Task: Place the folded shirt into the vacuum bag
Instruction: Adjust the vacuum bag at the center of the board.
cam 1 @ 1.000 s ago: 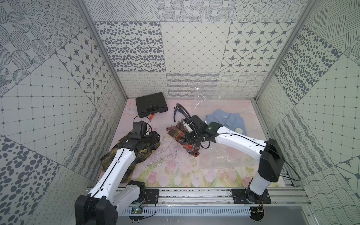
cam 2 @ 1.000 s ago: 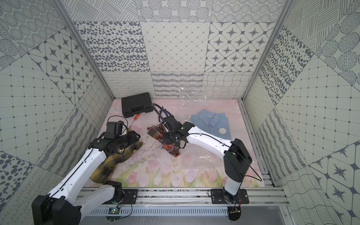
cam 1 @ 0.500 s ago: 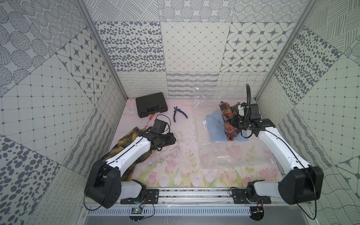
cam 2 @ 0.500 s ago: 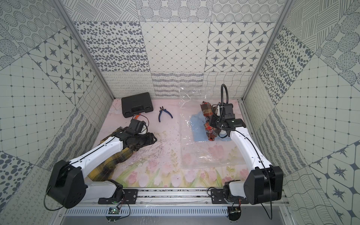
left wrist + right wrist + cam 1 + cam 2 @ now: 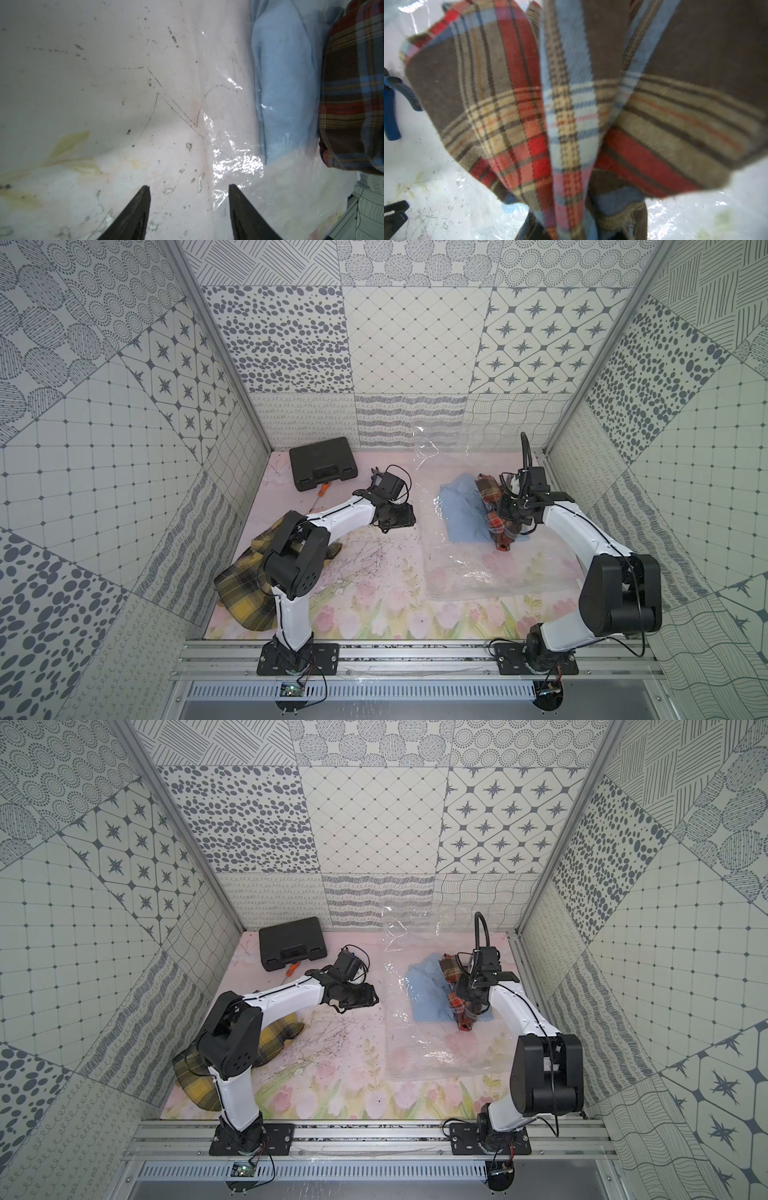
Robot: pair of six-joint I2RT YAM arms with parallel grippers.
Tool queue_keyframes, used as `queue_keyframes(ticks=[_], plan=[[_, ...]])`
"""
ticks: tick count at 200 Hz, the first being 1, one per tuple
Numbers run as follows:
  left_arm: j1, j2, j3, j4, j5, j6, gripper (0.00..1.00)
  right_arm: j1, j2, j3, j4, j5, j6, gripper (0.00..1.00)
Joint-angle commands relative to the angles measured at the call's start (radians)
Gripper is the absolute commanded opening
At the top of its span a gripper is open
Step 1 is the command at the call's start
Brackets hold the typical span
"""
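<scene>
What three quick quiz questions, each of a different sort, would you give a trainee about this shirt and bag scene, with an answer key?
1. True or false: the left gripper is shut on cloth.
2. Which gripper grips the red plaid shirt? A) left gripper B) right gripper C) neither
3. Fill in: the gripped shirt is over the clear vacuum ____.

Key:
1. False. Its jaws stand open with nothing between them.
2. B.
3. Bag: the shirt is over the vacuum bag.
</scene>
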Motion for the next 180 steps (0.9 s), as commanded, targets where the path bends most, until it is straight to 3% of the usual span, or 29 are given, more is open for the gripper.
queue_keyframes(ticks=[1,75,97,135,180], plan=[[-0.032,0.137,0.136,-0.008,0.037,0.023,0.61,-0.003,0.037,-0.026,0.07,-0.026,-0.006,0.0],[-0.056,0.294,0.257,0.012,0.097,-0.008,0.51,-0.003,0.064,-0.059,0.088,-0.007,-0.019,0.0],[-0.058,0.3,0.254,0.052,0.116,-0.025,0.37,-0.002,0.074,-0.056,0.089,-0.025,-0.015,0.0],[-0.056,0.256,0.224,0.092,0.078,-0.017,0.0,0.018,0.106,-0.063,0.093,-0.057,-0.007,0.0],[-0.04,0.119,0.107,0.118,0.017,0.032,0.0,0.11,0.164,-0.032,0.109,-0.076,0.014,0.0]])
